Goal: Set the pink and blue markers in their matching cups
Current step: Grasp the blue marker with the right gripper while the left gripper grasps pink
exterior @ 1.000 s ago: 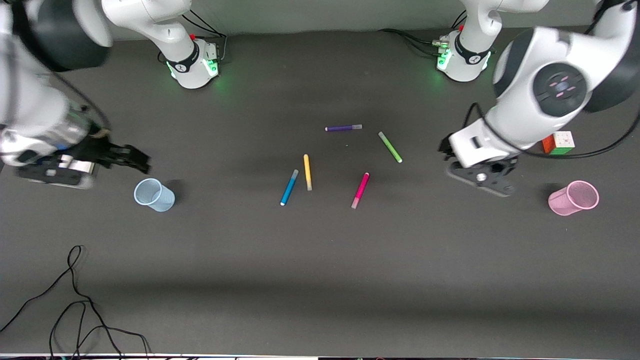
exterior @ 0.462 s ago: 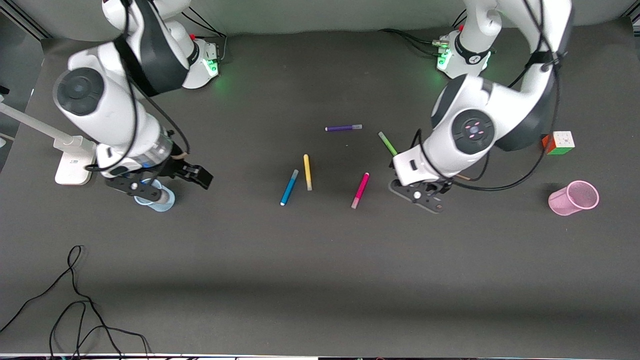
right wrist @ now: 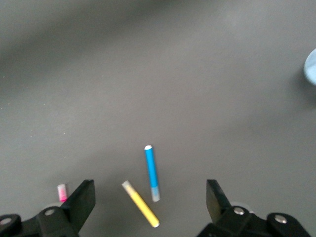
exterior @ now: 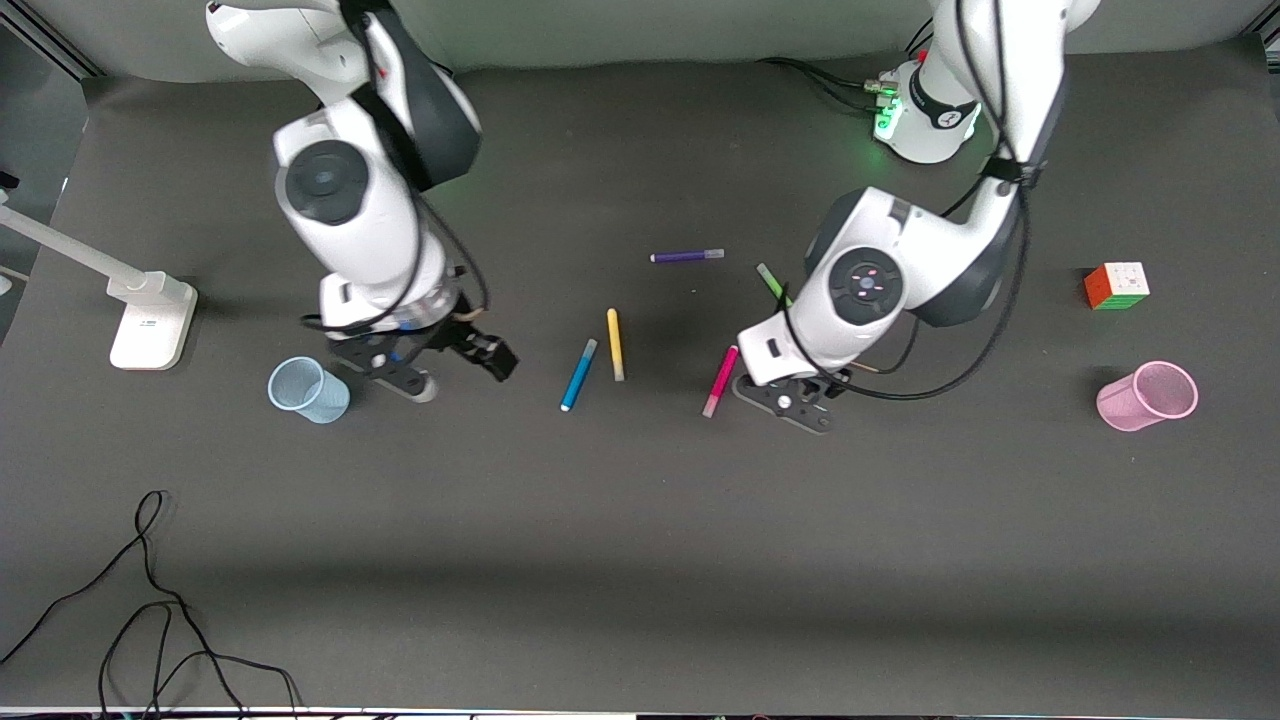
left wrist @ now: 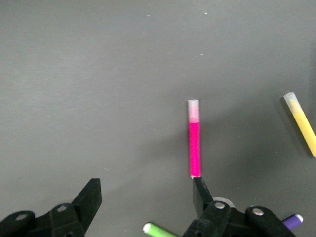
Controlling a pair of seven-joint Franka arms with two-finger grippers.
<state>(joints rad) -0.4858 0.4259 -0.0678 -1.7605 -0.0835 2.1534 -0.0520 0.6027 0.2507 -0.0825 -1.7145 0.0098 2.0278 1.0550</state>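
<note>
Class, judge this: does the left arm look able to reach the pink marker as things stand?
Probably yes: the open left hand hangs beside the pink marker, which lies apart from the other markers.

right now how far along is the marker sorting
Nothing is sorted yet. The pink marker and blue marker lie on the table, and neither is in the pink cup or the blue cup. In hand: the left end effector is open beside the pink marker, and the right end effector is open near the blue one. Both grasps and both drops remain.
</note>
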